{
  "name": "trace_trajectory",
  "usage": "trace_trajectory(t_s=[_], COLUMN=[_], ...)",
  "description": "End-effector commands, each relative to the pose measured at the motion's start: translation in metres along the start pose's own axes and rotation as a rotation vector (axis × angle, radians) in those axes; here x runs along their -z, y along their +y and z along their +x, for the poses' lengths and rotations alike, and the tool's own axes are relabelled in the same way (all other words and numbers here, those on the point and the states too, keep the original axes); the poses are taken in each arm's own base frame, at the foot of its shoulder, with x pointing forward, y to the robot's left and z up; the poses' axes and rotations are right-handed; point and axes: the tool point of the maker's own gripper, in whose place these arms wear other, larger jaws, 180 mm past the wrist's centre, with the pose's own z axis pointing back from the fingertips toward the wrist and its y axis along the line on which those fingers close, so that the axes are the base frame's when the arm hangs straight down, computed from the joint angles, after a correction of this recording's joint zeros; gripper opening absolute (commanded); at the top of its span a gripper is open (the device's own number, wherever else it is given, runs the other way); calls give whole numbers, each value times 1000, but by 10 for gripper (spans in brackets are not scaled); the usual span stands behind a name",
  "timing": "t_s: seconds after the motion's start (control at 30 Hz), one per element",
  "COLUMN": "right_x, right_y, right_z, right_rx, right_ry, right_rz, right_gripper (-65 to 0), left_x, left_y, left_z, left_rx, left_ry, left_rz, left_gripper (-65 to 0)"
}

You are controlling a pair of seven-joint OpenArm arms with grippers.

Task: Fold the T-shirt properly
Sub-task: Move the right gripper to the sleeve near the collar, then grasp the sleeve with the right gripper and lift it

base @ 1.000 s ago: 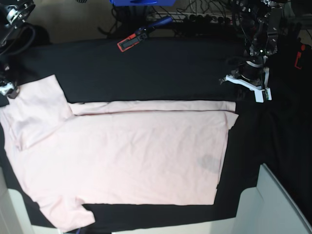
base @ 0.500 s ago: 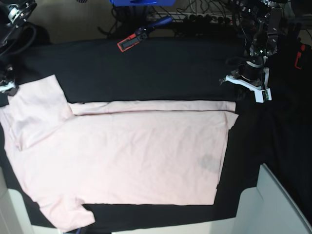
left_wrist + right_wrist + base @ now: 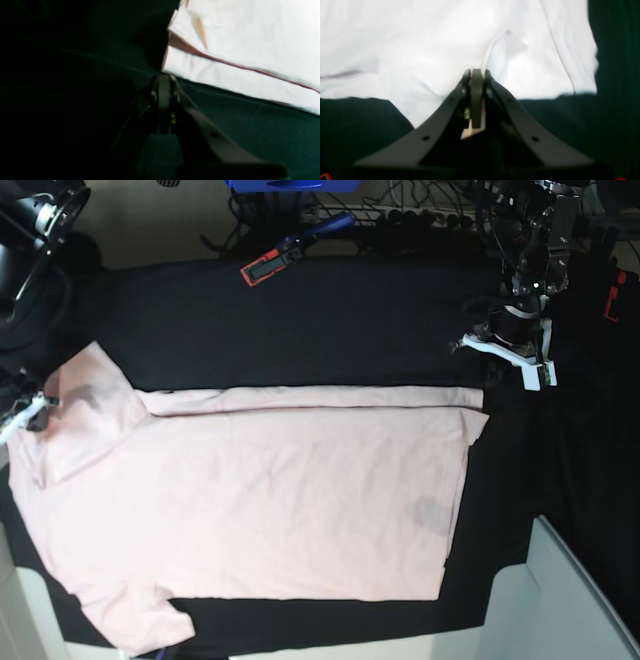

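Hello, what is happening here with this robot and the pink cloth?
A two-armed robot is folding a pink T-shirt that lies spread on a black cloth. One long edge is already folded over along the far side. The right gripper is shut on the sleeve at the shirt's end and holds it lifted and bunched. The left gripper is shut and holds nothing; it hangs over the black cloth just beyond the shirt's other end.
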Motion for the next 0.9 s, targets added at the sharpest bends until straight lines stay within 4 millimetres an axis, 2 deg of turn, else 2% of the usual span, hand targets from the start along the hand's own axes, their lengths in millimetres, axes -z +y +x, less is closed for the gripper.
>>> trace_trajectory(t_s=[0.0,0.43,0.87], right_x=[-7,-9,19], right_y=[-5,9,34], right_z=[29,111,145], right_rx=[-27,-58,0], right_ry=[-61,-162,-202], right_rz=[-8,14,127], right_gripper=[-649,-650,-650], left_x=[-1,-1,-1], left_y=[0,0,2], left_z=[14,14,12], left_rx=[10,10,10], left_ry=[-41,-41,-36], left_rz=[-5,-6,-3], left_gripper=[-650,-650,-650])
